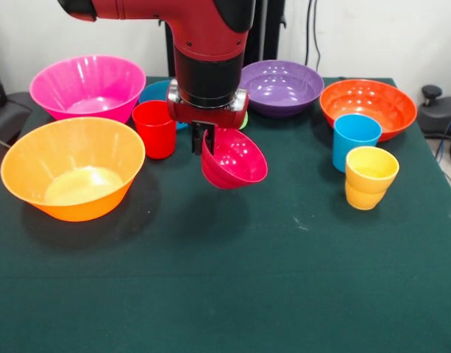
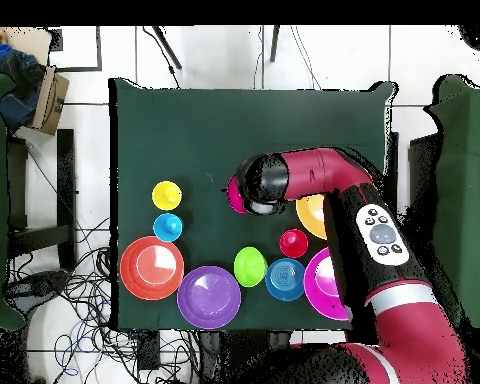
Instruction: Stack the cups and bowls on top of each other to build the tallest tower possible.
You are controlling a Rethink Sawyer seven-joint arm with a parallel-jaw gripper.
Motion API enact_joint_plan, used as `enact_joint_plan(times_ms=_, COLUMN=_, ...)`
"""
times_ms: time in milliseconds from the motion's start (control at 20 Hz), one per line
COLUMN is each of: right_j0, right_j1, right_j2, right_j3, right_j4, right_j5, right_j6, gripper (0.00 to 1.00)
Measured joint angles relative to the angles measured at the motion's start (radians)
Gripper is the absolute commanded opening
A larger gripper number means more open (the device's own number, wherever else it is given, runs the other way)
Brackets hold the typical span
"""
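My gripper is shut on the rim of the small crimson-pink bowl and holds it tilted, clear of the table's middle. In the overhead view the bowl peeks out from under the wrist. The red cup stands just left of the gripper. The sky-blue cup and the yellow waisted cup stand at the right. The large pink bowl and the large yellow-orange bowl sit at the left. The purple bowl and the orange bowl sit at the back right.
A small blue bowl and a small green bowl sit near the robot's side, mostly hidden behind the arm in the front view. The dark green table cloth covers the table. Cables lie on the floor beside it.
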Motion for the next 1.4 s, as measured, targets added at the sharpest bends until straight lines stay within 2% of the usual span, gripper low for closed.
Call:
enact_joint_plan(times_ms=200, right_j0=0.008, right_j1=-0.003, right_j2=0.000, right_j3=0.000, right_j4=0.000, right_j5=0.000, right_j6=0.000, gripper=0.00)
enact_joint_plan(times_ms=650, right_j0=0.070, right_j1=-0.016, right_j2=0.000, right_j3=0.000, right_j4=-0.002, right_j5=0.000, right_j6=0.000, gripper=0.00)
enact_joint_plan(times_ms=1150, right_j0=0.075, right_j1=-0.016, right_j2=0.000, right_j3=-0.005, right_j4=-0.002, right_j5=0.014, right_j6=0.000, gripper=0.00)
enact_joint_plan(times_ms=1400, right_j0=0.075, right_j1=-0.006, right_j2=0.000, right_j3=-0.039, right_j4=-0.002, right_j5=0.036, right_j6=0.000, gripper=0.00)
